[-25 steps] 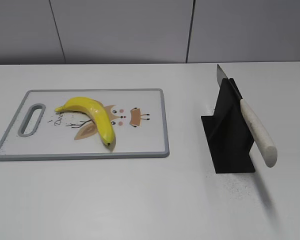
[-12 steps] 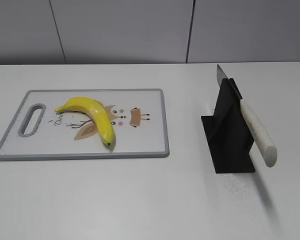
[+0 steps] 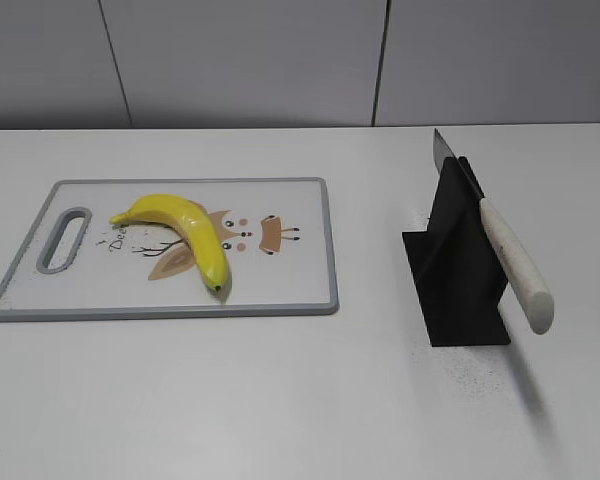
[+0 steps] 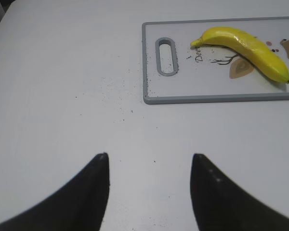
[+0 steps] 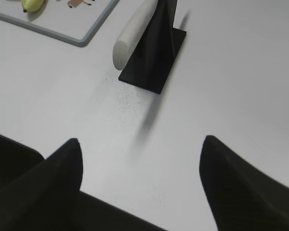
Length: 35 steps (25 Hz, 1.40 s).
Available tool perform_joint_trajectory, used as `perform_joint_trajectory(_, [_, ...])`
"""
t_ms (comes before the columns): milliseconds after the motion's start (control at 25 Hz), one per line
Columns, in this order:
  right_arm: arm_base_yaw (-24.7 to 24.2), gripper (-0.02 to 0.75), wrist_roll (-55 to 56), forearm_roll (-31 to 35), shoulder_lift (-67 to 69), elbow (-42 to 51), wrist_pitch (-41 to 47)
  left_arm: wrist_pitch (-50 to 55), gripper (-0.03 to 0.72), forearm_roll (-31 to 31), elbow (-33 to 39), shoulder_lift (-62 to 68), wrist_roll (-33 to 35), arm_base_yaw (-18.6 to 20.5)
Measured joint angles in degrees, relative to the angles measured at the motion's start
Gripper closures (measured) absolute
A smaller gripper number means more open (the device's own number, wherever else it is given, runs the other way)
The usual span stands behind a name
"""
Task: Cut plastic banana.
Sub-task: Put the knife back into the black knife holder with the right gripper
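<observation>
Plastic banana (image 3: 185, 233) on board (image 3: 300, 290) (untouched)

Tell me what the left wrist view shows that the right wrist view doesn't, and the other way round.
Only the left wrist view shows the whole plastic banana, the cutting board's handle slot and the open left gripper. Only the right wrist view shows the knife leaning in its black stand, and the open right gripper. Both show the cutting board, part of the banana and the white table.
</observation>
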Motion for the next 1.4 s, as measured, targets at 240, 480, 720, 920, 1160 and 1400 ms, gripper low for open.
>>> perform_joint_trajectory(240, [0.0,0.168,0.0,0.1,-5.8,0.0,0.0,0.0,0.162,-0.1,0.0,0.0,0.0,0.0])
perform_joint_trajectory(480, [0.0,0.17,0.0,0.5,-5.9,0.0,0.0,0.0,0.162,-0.1,0.0,0.0,0.0,0.0])
perform_joint_trajectory(720, [-4.5,0.17,0.0,0.8,-5.9,0.0,0.0,0.0,0.162,-0.1,0.0,0.0,0.0,0.0])
perform_joint_trajectory(920, [-14.9,0.17,0.0,0.8,-5.9,0.0,0.0,0.0,0.162,-0.1,0.0,0.0,0.0,0.0])
perform_joint_trajectory(1160, [-21.6,0.174,0.0,0.9,-5.9,0.0,0.0,0.0,0.163,-0.1,0.0,0.0,0.0,0.0])
perform_joint_trajectory(1400, [-21.8,0.174,0.0,1.0,-5.9,0.0,0.0,0.0,0.163,-0.1,0.0,0.0,0.0,0.0])
